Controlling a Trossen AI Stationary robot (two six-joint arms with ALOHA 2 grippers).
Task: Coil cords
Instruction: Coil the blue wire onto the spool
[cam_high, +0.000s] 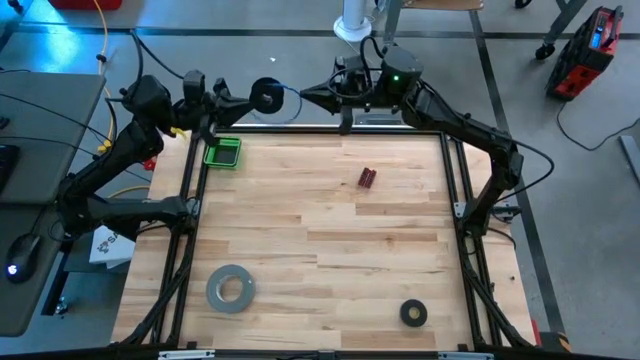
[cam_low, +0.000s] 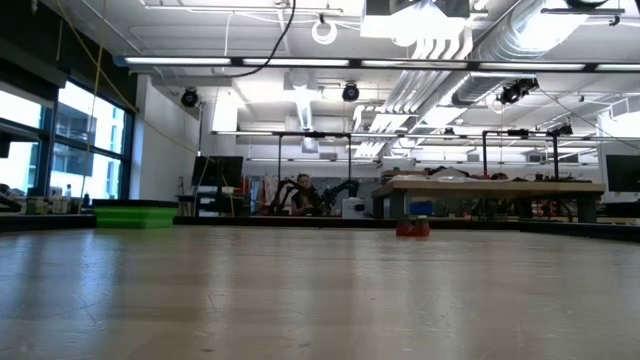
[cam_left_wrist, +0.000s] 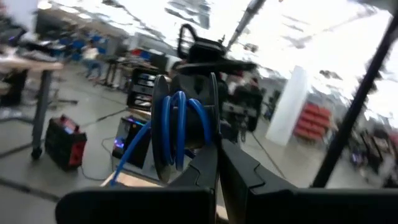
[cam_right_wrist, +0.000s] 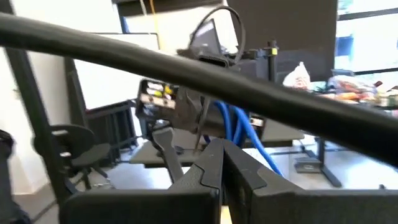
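Spool (cam_high: 266, 96) wound with blue cord (cam_left_wrist: 176, 127) held between the closed left gripper's fingers (cam_left_wrist: 205, 171)

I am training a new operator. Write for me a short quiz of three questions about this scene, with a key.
1. True or false: the black spool lies flat on the table.
2. What colour is the cord wound on the spool?
3. The green tray sits nearer which arm: A) left, B) right?

Key: 1. False, the left gripper, shut, holds it up beyond the table's far edge. 2. Blue. 3. A.
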